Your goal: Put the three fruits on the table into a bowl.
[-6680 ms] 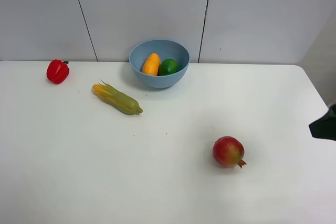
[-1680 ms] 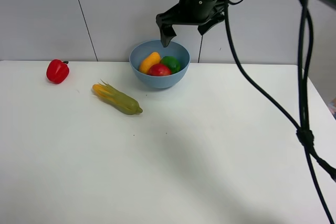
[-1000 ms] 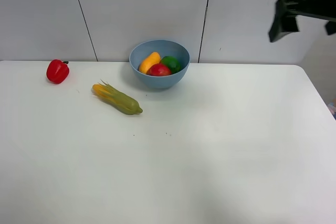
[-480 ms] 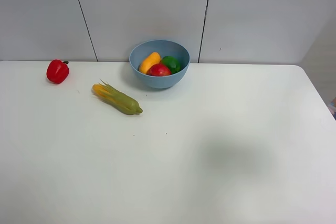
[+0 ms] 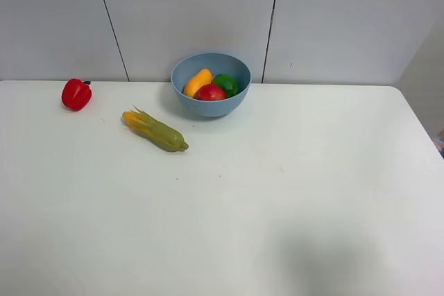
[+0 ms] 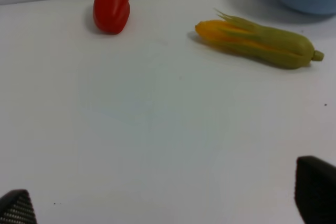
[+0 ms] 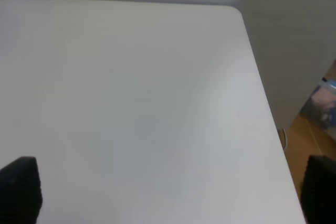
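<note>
The light-blue bowl stands at the back of the white table, against the wall. In it lie the orange-yellow mango, the green lime and the red pomegranate. Neither gripper shows in the exterior high view. In the left wrist view my left gripper is open and empty over bare table, and the bowl's wall is ahead of it. In the right wrist view my right gripper is open and empty over the table's right part.
A small red bell pepper sits at the back left and also shows in the left wrist view. A long green-yellow husked vegetable lies left of the bowl, seen also in the left wrist view. The table's right edge drops to the floor.
The pomegranate went from the table's front right into the bowl. The right arm then drew back from above the bowl and left the exterior view. Its shadow slid toward the front.
</note>
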Controlling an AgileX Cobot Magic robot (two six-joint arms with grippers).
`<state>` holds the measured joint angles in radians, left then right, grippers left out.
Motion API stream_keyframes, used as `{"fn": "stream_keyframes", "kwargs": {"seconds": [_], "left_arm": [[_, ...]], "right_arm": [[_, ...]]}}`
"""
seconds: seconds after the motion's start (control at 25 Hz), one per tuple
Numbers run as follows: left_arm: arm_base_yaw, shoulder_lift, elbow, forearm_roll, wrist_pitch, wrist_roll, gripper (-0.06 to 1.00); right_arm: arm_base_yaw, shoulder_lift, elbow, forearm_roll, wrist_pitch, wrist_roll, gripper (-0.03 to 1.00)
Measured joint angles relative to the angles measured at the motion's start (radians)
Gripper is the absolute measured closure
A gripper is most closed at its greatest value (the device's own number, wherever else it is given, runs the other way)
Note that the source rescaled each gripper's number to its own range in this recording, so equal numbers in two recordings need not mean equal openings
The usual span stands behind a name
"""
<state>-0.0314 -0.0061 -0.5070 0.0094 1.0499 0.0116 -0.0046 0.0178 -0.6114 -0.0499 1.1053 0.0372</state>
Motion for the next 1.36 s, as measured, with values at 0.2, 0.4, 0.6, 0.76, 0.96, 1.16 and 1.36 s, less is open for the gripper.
{"fn": "stream_keyframes", "kwargs": {"seconds": [0.2, 0.4, 0.6, 0.76, 0.96, 1.16, 1.36], "left_arm": [[0.0, 0.0, 0.0, 0.0, 0.0, 0.0, -0.05], [0.0, 0.0, 0.0, 0.0, 0.0, 0.0, -0.05], [0.0, 0.0, 0.0, 0.0, 0.0, 0.0, -0.05], [0.0, 0.0, 0.0, 0.0, 0.0, 0.0, -0.05], [0.0, 0.0, 0.0, 0.0, 0.0, 0.0, -0.05], [0.0, 0.0, 0.0, 0.0, 0.0, 0.0, -0.05], [0.0, 0.0, 0.0, 0.0, 0.0, 0.0, -0.05]], "right_arm": [[0.0, -0.02, 0.054, 0.001, 0.0, 0.01, -0.03], [0.0, -0.02, 0.104, 0.027, -0.026, 0.014, -0.03], [0.0, -0.02, 0.107, 0.027, -0.032, 0.02, -0.03], [0.0, -0.02, 0.109, 0.027, -0.032, 0.023, -0.03], [0.0, -0.02, 0.11, 0.027, -0.032, 0.023, -0.03], [0.0, -0.02, 0.11, 0.027, -0.032, 0.025, -0.03], [0.0, -0.02, 0.11, 0.027, -0.032, 0.025, -0.03]]}}
